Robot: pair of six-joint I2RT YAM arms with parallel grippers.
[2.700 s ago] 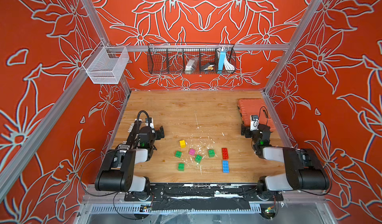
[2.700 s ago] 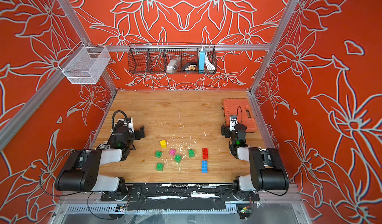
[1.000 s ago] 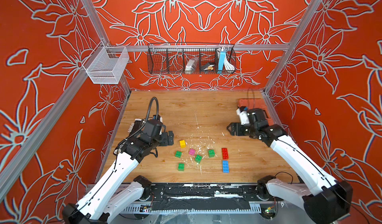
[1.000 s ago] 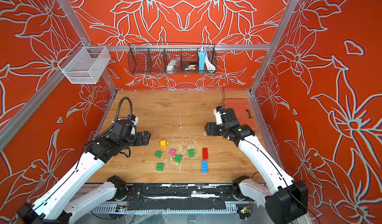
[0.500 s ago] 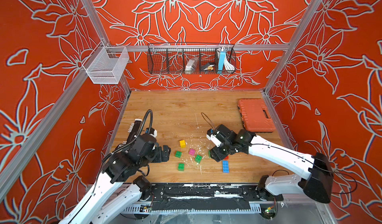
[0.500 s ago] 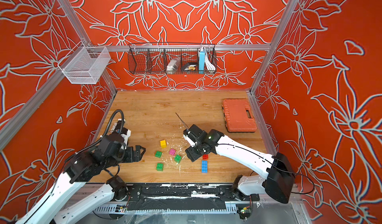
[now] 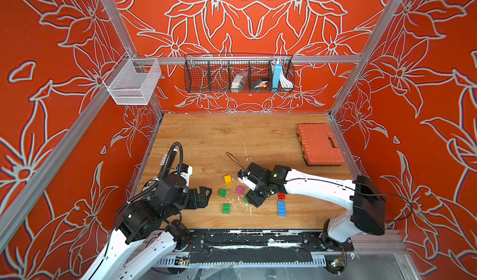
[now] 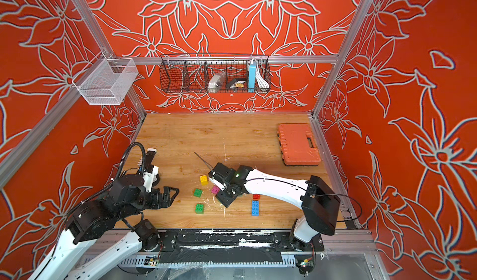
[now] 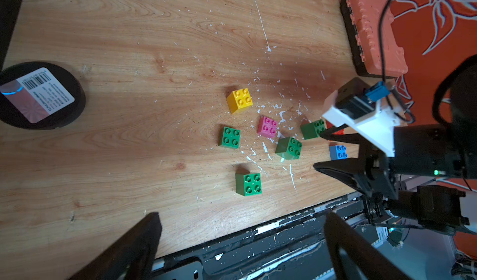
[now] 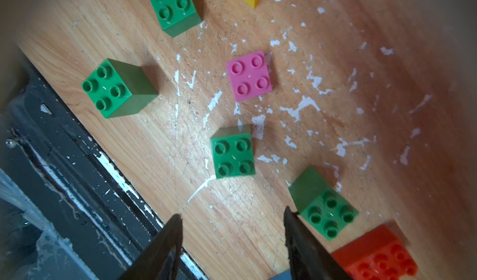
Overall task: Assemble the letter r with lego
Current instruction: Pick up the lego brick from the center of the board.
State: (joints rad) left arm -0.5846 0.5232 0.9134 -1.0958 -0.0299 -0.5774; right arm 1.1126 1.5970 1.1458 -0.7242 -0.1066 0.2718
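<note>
Wide wooden table (image 7: 219, 136), white scuffs flecking its near middle, and that's where the lego lies: eight loose pieces, none stacked on another. The right arm (image 7: 317, 185) stretches low across the near right side, and it's the big obstruction here. The left arm (image 7: 154, 209) hangs over the near left corner. The orange case (image 7: 320, 144) lies flat at the far right edge, well apart from the bricks. A black wire basket (image 7: 238, 74) and a white mesh basket (image 7: 133, 81) hang on the walls above. A black disc (image 9: 38, 95) with a barcode label sits near the table's left edge, clear of the pile. The left pincer (image 9: 242, 214) has its jaws spread wide, holding nothing. The right pincer (image 10: 232, 212) has its jaws partly spread over bare table, also empty. One of its fingertips is just beside the right green cube (image 10: 325, 209); touching or not, I cannot tell. The blue brick (image 7: 281, 208) lies in the open, and the red brick (image 7: 281, 195) just behind it is half covered by the arm. The middle green cube (image 10: 233, 150) is beneath the right wrist, a mere sliver in the top views. The pink cube (image 7: 239, 189) is just beyond it. The left green cube (image 7: 222, 192) is near the left pincer, apart from it. The front green cube (image 7: 226, 209) lies nearest the table's edge, and the yellow cube (image 7: 228, 179) farthest back.
</note>
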